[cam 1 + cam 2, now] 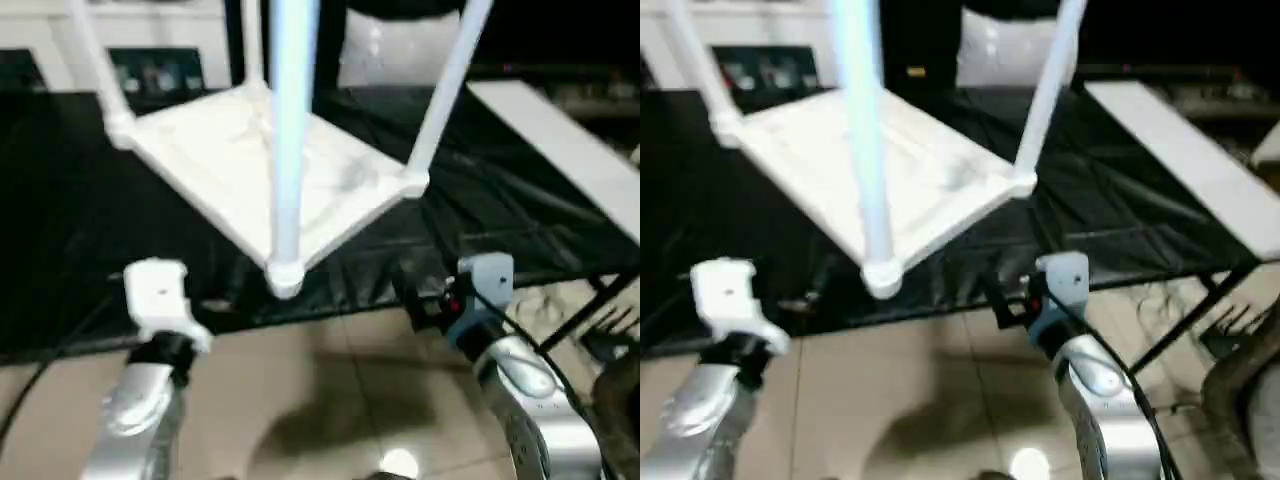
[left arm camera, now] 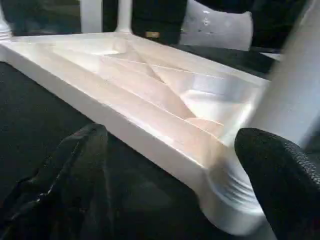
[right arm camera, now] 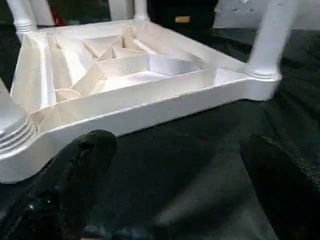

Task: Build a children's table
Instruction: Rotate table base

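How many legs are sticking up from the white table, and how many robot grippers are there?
Table legs: 4, near, right, left, far
Tabletop: 1
Grippers: 2, left, right
Total: 7

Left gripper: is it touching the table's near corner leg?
Apart. In the left wrist view the open left gripper has its black fingers short of the near leg, black cloth between.
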